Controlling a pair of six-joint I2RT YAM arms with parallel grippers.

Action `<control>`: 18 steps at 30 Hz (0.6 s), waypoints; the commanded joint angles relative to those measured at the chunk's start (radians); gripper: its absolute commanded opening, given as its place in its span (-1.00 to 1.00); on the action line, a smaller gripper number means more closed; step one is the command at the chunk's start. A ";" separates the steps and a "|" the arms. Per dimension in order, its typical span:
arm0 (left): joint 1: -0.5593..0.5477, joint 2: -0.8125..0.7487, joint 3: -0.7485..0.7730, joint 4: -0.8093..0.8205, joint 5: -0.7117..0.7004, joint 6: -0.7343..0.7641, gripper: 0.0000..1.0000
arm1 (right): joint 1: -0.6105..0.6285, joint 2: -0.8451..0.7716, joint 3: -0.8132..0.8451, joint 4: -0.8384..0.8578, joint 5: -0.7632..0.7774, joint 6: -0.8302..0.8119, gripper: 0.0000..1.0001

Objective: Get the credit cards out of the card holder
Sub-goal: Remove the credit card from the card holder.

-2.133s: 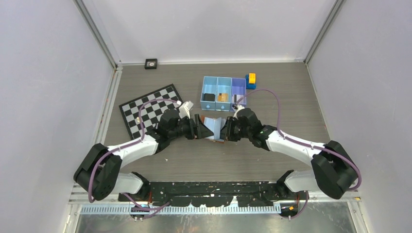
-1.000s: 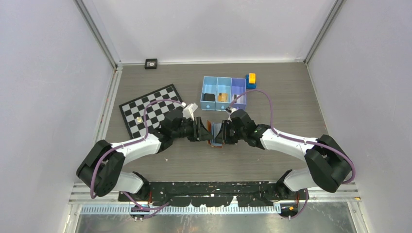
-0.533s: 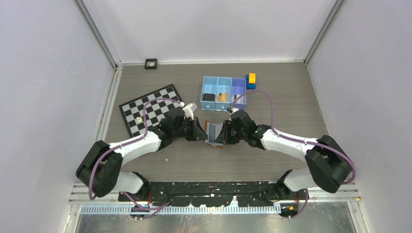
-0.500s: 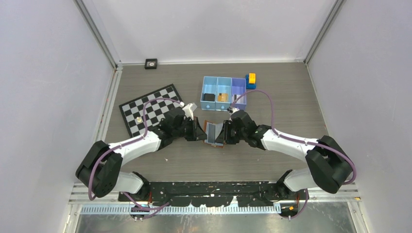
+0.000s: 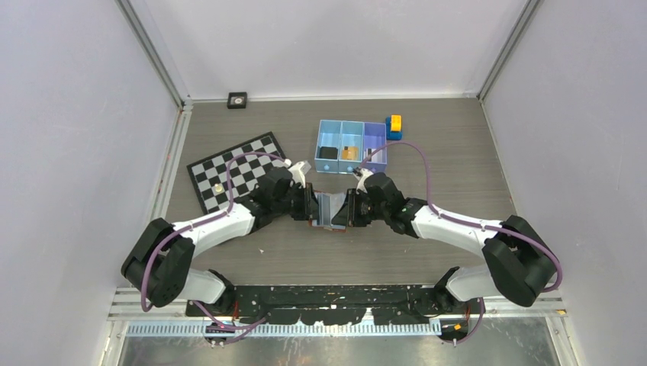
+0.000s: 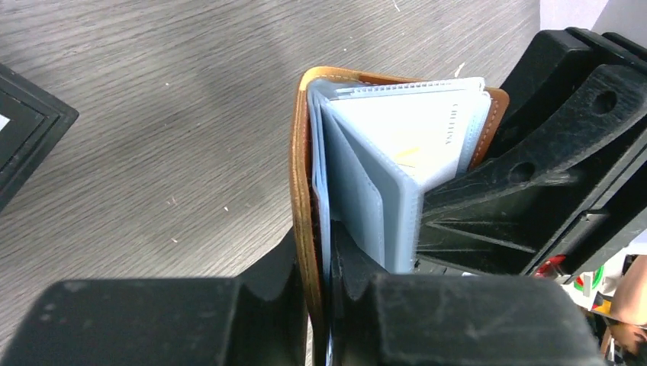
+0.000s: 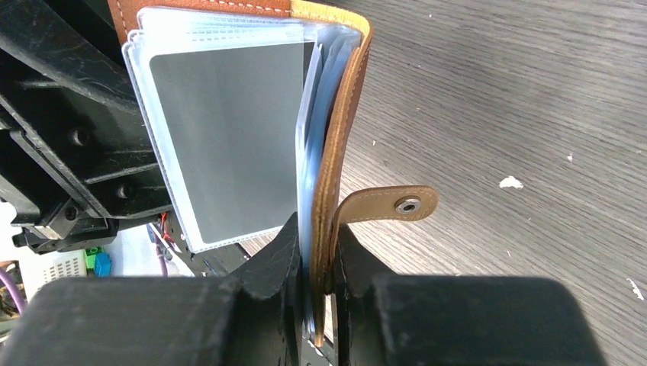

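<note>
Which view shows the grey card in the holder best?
Right wrist: the grey card faces the lens inside a clear sleeve. Left wrist shows only pale sleeves; top external shows the card holder tiny.

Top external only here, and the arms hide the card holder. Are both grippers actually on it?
Observer: Yes. The left wrist view shows the left gripper pinching one brown cover of the card holder.
Operator: And the right?
Observer: The right gripper is clamped on the other cover, just beside the snap strap.
Operator: Any cards out yet?
Observer: None out. A grey card sits inside a clear sleeve, and a pale card sits in another.
</note>
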 commanded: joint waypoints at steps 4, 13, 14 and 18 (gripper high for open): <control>-0.006 -0.018 0.060 -0.119 -0.109 0.056 -1.00 | 0.009 -0.044 0.017 0.062 0.032 0.007 -0.04; -0.081 -0.049 0.127 -0.270 -0.337 0.125 -1.00 | 0.010 -0.084 -0.023 0.130 -0.005 0.012 0.65; -0.092 -0.040 0.137 -0.284 -0.348 0.129 -1.00 | 0.010 -0.079 -0.018 0.125 -0.004 0.014 0.65; -0.101 -0.019 0.133 -0.247 -0.298 0.119 -1.00 | 0.010 -0.061 -0.001 0.084 0.031 0.010 0.66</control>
